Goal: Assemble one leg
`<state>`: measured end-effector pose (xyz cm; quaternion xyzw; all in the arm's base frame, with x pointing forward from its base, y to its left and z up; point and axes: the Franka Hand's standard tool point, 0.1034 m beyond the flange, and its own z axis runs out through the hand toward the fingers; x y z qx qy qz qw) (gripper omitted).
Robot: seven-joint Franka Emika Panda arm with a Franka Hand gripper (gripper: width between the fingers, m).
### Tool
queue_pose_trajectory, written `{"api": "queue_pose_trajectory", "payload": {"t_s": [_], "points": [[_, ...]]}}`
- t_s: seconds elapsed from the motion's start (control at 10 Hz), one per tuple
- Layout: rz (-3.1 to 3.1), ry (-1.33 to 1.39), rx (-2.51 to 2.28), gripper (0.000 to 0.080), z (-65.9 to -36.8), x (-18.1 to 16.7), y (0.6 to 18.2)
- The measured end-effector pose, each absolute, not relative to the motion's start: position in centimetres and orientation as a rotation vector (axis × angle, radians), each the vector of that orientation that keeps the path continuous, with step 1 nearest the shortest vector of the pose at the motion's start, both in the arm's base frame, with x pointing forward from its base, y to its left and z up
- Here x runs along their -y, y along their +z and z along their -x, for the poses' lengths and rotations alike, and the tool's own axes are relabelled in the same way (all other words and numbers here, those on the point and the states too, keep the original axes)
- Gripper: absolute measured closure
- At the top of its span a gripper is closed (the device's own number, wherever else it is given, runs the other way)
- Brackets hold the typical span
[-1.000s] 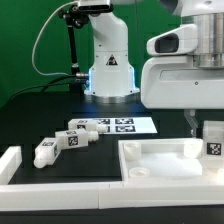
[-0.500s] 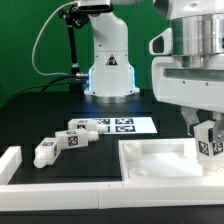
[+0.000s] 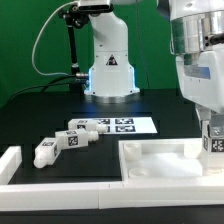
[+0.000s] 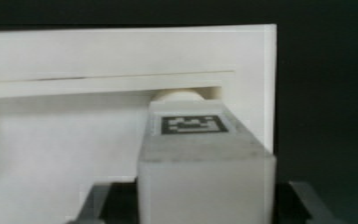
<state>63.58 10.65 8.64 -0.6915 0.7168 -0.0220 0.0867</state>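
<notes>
The tool is clamped on the leg, which stands upright between the two fingers with a black-and-white tag facing the exterior camera. In the wrist view the same leg fills the gap between the dark fingers, tag uppermost, and the tool is shut tight against its sides. The leg is at the near corner of the tray-shaped part, on the exterior view's right, close to the raised rim. Whether its lower end touches the tray floor cannot be told. The tray-shaped part lies on the dark surface near the front edge. Well apart from it, toward the exterior view's left, several loose legs lie on their sides in a scattered cluster, one nearest the front. Just behind them, the marker board lies flat before the robot base. A low white rail runs along the front edge and turns up at the left corner.
</notes>
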Motion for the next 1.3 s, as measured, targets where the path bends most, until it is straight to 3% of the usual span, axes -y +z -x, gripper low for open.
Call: {"api": "queue_pose_trajectory", "payload": {"t_s": [0.2,0.5,0.8,1.1,1.2,1.3], "points": [[2.171,-0.081,-2.027,0.0512,-63.6,-10.6,8.7],[2.604,-0.116,-1.55,0.0191,-64.0,-11.5,9.2],[2.766,-0.136,-1.269,0.0152,-64.0,-11.5,9.2],[3.091,-0.213,-0.432,0.015,-64.5,-11.6,8.0],[3.077,-0.212,-0.485,0.015,-64.5,-11.7,7.9],[3.073,-0.211,-0.502,0.0267,-64.5,-11.7,7.9]]}}
